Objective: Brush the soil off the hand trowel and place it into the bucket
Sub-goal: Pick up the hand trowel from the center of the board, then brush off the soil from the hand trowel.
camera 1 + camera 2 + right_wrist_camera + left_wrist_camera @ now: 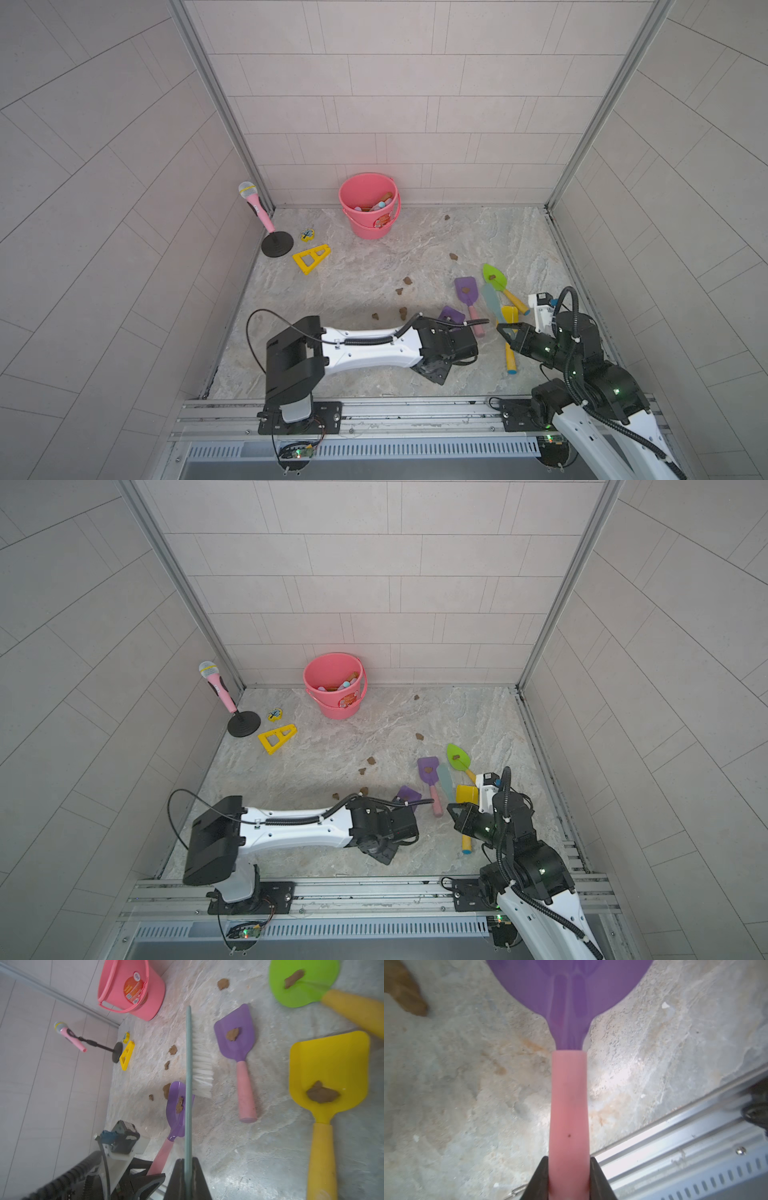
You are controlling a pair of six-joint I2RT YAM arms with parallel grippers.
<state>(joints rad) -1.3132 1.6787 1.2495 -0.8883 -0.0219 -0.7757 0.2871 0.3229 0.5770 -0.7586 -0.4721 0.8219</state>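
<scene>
My left gripper is shut on the pink handle of a purple hand trowel. A lump of soil lies on its blade, which is held low over the floor. Gripped in my shut right gripper is the thin teal back of a brush, whose white bristles hang just beside that blade. The pink bucket stands at the back wall, with several small things inside. Loose soil lumps dot the floor between the bucket and the arms.
Three more trowels lie at the right, each with a soil lump: purple, green, yellow. A toy microphone on a stand and a yellow triangle piece sit at the back left. An aluminium rail runs along the front.
</scene>
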